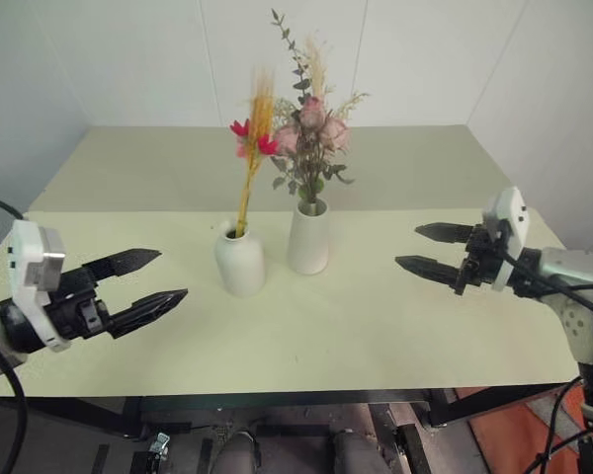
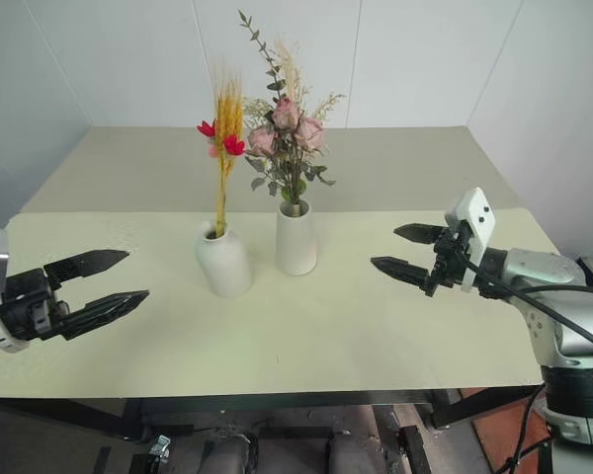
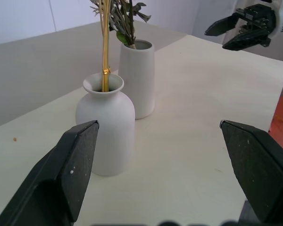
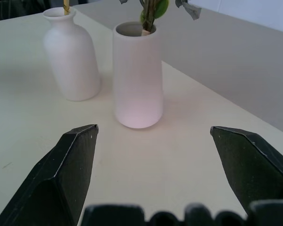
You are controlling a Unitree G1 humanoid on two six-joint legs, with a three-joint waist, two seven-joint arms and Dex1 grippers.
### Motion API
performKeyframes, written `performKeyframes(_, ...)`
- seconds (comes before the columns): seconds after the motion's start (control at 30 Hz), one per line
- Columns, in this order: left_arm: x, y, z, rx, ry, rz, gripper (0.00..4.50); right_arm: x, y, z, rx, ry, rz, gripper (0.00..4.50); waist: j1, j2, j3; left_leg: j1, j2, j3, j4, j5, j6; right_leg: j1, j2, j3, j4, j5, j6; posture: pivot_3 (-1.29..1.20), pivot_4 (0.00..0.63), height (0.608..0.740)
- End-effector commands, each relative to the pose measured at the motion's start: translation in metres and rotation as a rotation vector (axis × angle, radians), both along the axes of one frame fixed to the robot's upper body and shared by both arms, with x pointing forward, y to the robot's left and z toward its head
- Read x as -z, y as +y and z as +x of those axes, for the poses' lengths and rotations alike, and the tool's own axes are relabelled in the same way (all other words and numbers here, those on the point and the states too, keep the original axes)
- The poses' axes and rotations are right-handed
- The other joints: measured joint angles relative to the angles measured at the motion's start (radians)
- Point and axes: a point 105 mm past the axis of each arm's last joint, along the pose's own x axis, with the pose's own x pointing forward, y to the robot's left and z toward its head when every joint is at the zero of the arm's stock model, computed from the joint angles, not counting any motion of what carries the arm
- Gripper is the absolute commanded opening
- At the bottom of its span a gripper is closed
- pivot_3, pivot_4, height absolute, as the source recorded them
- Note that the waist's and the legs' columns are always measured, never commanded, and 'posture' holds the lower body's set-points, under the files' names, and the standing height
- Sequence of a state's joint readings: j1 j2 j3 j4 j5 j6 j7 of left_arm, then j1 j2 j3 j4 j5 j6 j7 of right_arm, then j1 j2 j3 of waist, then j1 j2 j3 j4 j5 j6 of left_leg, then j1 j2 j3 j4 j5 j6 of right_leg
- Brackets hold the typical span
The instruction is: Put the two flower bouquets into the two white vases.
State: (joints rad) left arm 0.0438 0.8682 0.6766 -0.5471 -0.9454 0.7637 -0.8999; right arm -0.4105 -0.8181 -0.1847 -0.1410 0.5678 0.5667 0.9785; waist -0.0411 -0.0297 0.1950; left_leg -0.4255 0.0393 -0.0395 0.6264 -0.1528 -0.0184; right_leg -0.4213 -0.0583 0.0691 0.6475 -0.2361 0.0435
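Both white vases stand upright mid-table. The shorter narrow-necked vase holds the thin bundle of yellow stalks with red flowers. Right beside it, the taller cylinder vase holds the bushy bouquet of pink roses, leaves and grasses. My left gripper hovers open to the left of the vases, nothing between its fingers. To their right, my right gripper is likewise open and empty. Each gripper points toward the vases and stands well apart from them.
The pale green table has bare surface all around the vases. White walls close it in at the back and both sides. Its front edge lies just below the grippers.
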Motion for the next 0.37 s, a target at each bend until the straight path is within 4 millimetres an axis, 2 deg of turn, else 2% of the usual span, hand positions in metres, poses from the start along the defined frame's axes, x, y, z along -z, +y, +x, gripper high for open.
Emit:
performKeyframes(0.03, -0.004, -0.006, 0.003, -0.013, -0.063, 0.01, 4.48, -0.008, -0.001, -0.006, 0.017, -0.038, -0.015, 4.5, 0.0, 0.0, 0.0, 0.0, 0.0, 0.0, 0.0, 0.0, 0.0, 0.0, 0.0, 0.0, 0.0, 0.0, 0.0, 0.0, 0.15, 0.74)
performKeyframes(0.2, 0.005, -0.017, 0.013, -0.046, -0.076, 0.023, 4.48, -0.002, 0.006, -0.004, 0.069, -0.034, 0.034, 4.5, -0.001, -0.001, -0.001, 0.001, 0.0, 0.001, 0.0, 0.0, 0.0, 0.0, 0.0, 0.001, 0.0, 0.0, 0.0, 0.0, 0.15, 0.74)
performKeyframes(0.37, 0.009, -0.015, 0.018, -0.128, -0.073, 0.01, 4.48, 0.012, 0.007, -0.005, 0.136, -0.024, 0.052, 4.5, -0.001, -0.001, -0.001, 0.0, 0.0, 0.001, 0.0, 0.0, 0.0, 0.0, 0.001, 0.001, 0.0, 0.003, 0.005, 0.0, 0.15, 0.74)
